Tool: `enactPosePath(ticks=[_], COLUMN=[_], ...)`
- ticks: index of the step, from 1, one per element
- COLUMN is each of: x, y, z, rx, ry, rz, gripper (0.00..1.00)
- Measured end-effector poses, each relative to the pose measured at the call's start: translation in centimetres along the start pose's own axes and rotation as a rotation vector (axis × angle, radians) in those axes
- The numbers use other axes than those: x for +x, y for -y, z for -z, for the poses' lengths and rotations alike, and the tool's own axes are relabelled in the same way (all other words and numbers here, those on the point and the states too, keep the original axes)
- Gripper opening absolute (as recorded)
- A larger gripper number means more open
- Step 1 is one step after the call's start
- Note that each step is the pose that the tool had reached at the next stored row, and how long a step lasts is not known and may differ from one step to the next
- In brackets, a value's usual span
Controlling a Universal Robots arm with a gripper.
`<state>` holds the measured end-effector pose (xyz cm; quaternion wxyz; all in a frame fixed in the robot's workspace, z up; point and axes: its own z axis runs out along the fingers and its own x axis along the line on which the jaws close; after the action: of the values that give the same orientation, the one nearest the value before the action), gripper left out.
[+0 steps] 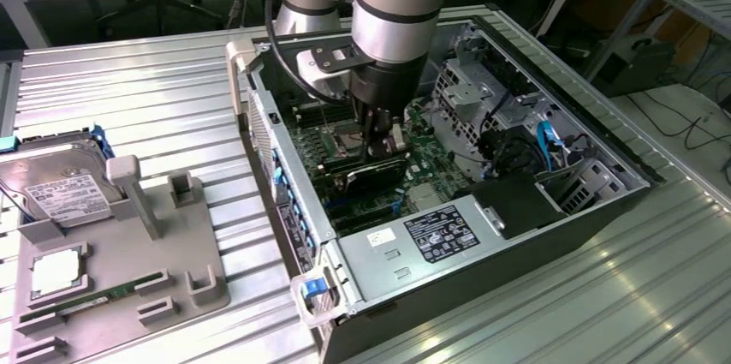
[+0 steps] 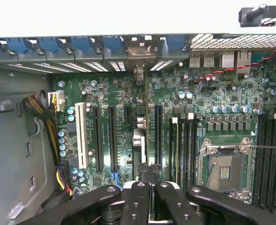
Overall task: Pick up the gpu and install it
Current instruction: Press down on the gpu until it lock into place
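The end effector [image 2: 147,187] is down inside the open computer case [image 1: 594,210], fingers [image 2: 137,201] pinched together on the top edge of the gpu [image 2: 149,136]. In the wrist view the card stands on edge over the motherboard [image 2: 212,101], running straight from the fingertips to its silver bracket [image 2: 140,52] at the rear slot wall, among the black expansion slots [image 2: 99,138] and two long black slots away from the white slot [image 2: 81,136]. The bare CPU socket [image 2: 224,168] sits just beyond the memory slots [image 2: 184,147].

In the exterior view the arm [image 1: 395,13] drops vertically into the case, and the card's black side [image 1: 371,177] shows beneath the end effector [image 1: 377,137], above the green board. The power supply [image 1: 440,235] with its label lies at the case's near end, drive cages [image 1: 480,90] at the far side.

The case rests toward the middle of the ribbed metal desk [image 1: 137,107]. Near the desk's edge at the exterior view's left, a grey fixture tray [image 1: 171,253] carries a hard drive [image 1: 63,193], a processor [image 1: 55,271] and a memory stick [image 1: 98,302].
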<state>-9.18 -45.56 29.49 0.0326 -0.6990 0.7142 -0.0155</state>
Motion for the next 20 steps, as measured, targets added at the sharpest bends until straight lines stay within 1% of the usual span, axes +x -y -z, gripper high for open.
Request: enactPosePath(ticks=[1, 5, 6, 8, 10, 13, 15, 17, 20], x=[0.0, 0.1, 0.1, 0.1, 0.1, 0.1, 0.1, 0.1, 0.1], y=[-0.27, -2.4, -2.64, -2.66, -2.89, -3.04, -3.21, -3.25, -3.28], z=[0.03, 0.16, 0.16, 0.17, 0.16, 0.07, -0.14, -0.33, -0.68], rx=[-0.0001, 0.0, 0.0001, 0.0001, -0.0006, -0.0064, -0.0141, -0.02, -0.0264], ry=[-0.0002, -0.0001, 0.0001, 0.0, 0.0002, -0.0003, -0.0003, -0.0003, -0.0006], rz=[0.0, 0.0, 0.0, 0.0, 0.0, 0.0, 0.0, 0.0, -0.001], gripper=[0.11, 0.11, 0.11, 0.11, 0.11, 0.11, 0.11, 0.11, 0.11])
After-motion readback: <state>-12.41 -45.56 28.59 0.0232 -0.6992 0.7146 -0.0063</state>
